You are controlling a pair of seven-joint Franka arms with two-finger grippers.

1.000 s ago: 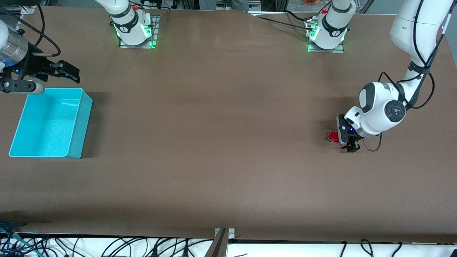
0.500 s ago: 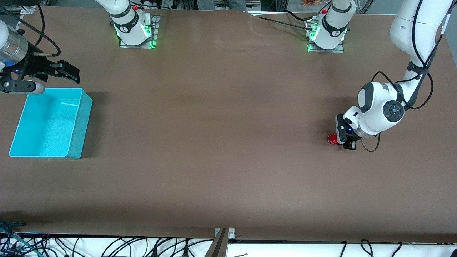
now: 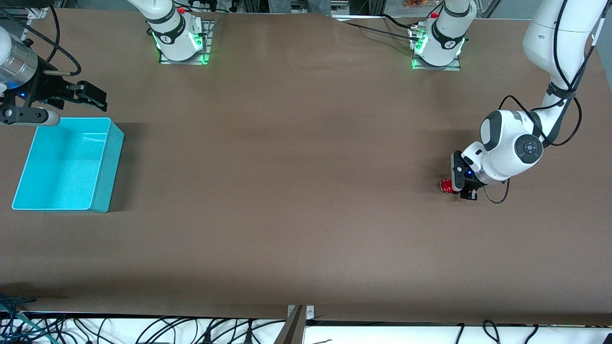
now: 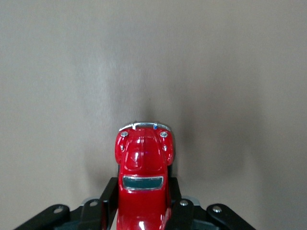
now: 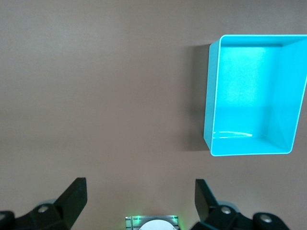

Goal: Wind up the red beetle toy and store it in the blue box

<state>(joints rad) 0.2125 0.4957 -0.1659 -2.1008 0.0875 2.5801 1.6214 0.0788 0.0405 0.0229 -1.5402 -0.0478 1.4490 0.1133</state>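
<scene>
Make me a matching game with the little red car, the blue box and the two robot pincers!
Things:
1. red beetle toy
2. blue box
3. left pincer
4. right pincer

States:
A. open, waiting in the air near the box
B. empty, at the right arm's end of the table
C. squeezed between two black fingers
D. shut on the toy, down at the table

Pairs: 1-C, 2-B, 3-D, 4-A

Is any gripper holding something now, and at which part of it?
The left gripper holds the red beetle toy by the two sides of its body. The right gripper is open and holds nothing.
</scene>
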